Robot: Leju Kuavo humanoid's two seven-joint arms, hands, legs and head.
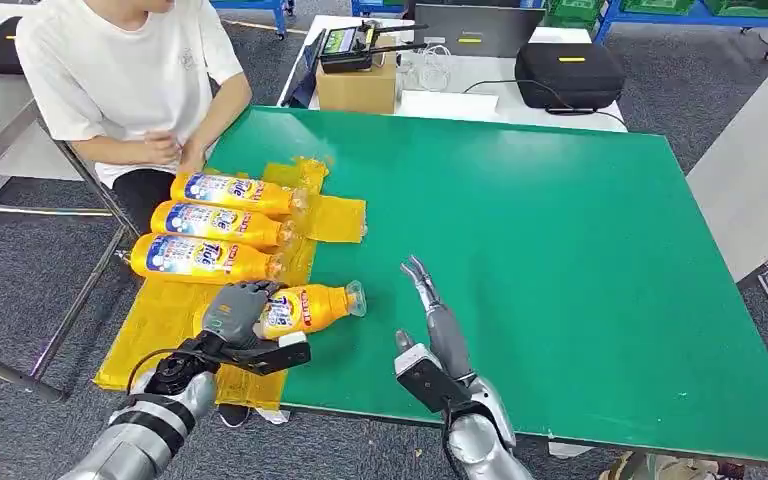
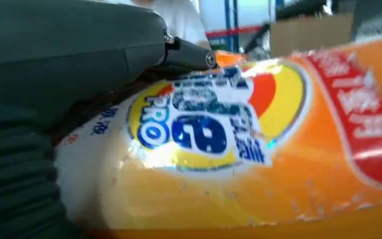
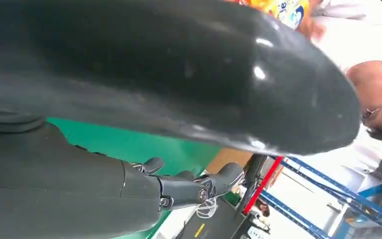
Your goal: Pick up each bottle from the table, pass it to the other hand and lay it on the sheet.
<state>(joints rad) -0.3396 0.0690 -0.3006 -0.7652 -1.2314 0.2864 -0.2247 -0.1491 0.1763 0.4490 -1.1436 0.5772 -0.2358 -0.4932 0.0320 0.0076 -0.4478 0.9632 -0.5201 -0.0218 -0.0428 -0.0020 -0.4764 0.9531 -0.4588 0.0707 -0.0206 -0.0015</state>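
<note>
An orange bottle (image 1: 312,308) with a blue and yellow label lies on its side at the yellow sheet's (image 1: 160,330) right edge, cap pointing right. My left hand (image 1: 232,312) grips its base end; in the left wrist view the bottle (image 2: 229,149) sits close against that hand (image 2: 54,64). Whether it rests on the surface or hangs just above it I cannot tell. My right hand (image 1: 438,320) is a little to the bottle's right over the green table (image 1: 560,250), fingers stretched out and apart, holding nothing; its fingers (image 3: 194,186) show bare. Three more bottles (image 1: 215,222) lie side by side on the sheet.
A person (image 1: 120,70) in a white shirt sits at the table's far left corner, hands near the sheet. Behind the table stand a cardboard box (image 1: 357,85) and a black case (image 1: 568,72). The green surface stretches wide to the right.
</note>
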